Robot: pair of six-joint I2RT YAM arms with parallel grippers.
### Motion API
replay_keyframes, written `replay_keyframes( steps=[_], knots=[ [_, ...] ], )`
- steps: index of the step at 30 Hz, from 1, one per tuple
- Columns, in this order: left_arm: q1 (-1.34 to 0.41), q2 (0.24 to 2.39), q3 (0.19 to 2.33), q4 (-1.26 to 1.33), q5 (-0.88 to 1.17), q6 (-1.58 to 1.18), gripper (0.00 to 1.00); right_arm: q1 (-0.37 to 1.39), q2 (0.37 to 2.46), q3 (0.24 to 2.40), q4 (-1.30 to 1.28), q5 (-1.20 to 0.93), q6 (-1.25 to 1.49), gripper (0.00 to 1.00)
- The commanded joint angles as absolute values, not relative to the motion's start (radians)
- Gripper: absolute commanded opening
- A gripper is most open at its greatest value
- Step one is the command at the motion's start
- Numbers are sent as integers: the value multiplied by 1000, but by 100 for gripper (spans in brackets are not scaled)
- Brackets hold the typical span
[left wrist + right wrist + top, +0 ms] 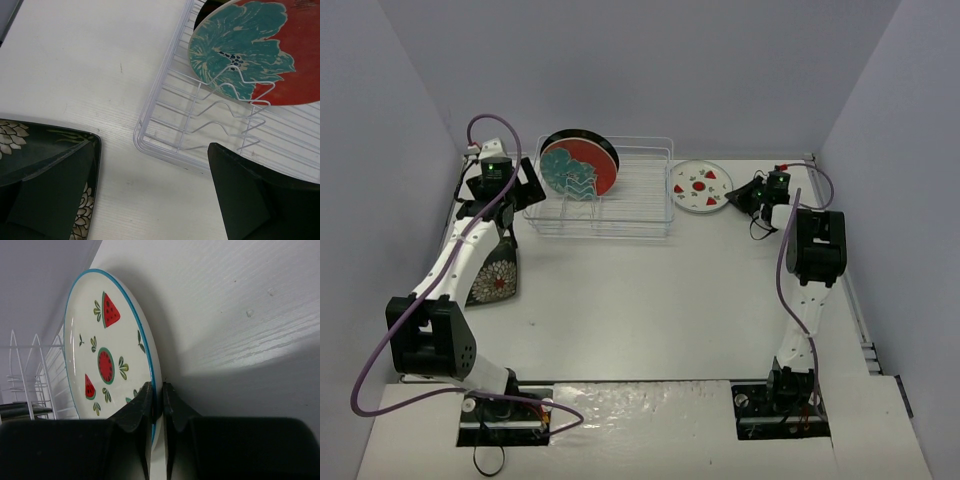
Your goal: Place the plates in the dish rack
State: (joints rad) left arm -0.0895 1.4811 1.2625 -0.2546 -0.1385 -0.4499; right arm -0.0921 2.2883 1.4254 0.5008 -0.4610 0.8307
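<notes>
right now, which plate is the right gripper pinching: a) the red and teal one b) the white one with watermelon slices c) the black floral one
b: in the right wrist view the right gripper is shut on the blue rim of the white plate.

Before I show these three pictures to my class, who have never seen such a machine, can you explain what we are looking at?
These are two robot arms bolted to a table, each ending in a two-finger gripper. The wide picture comes from a camera above and behind them; the other two come from cameras on the wrists. A wire dish rack holds a red-and-teal plate upright, with a black-rimmed plate behind it. A black floral plate lies by the left arm, whose left gripper is open and empty. The right gripper pinches the rim of a white watermelon plate.
</notes>
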Motion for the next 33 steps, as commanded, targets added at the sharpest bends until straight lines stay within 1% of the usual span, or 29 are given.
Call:
replay_keyframes(
  steps=[1, 6, 9, 10, 13, 16, 19, 23, 28, 33],
  knots=[
    [-87, 1432, 1288, -227, -100, -410, 97, -100, 2214, 1326, 513, -428, 829, 0],
    [-89, 1383, 1245, -166, 21, -396, 97, -124, 2045, 1174, 679, -423, 851, 0],
    [-89, 1353, 1214, -112, 101, -399, 97, -144, 1947, 1041, 831, -471, 899, 0],
    [-89, 1352, 1208, -110, 128, -398, 97, -146, 1941, 1012, 851, -471, 913, 0],
    [-100, 1332, 1196, -78, 223, -391, 97, -150, 1818, 913, 890, -449, 930, 0],
    [-122, 1329, 1192, -59, 276, -390, 97, -169, 1692, 791, 936, -430, 962, 0],
    [-154, 1336, 1196, -52, 296, -392, 97, -195, 1579, 725, 936, -412, 972, 0],
    [-189, 1363, 1195, -17, 381, -410, 97, -210, 1461, 654, 911, -409, 975, 0],
    [-244, 1405, 1218, 7, 422, -426, 97, -230, 1344, 565, 934, -417, 1017, 0],
    [-329, 1456, 1248, 48, 444, -453, 97, -248, 1252, 538, 935, -452, 1056, 0]
  ],
)
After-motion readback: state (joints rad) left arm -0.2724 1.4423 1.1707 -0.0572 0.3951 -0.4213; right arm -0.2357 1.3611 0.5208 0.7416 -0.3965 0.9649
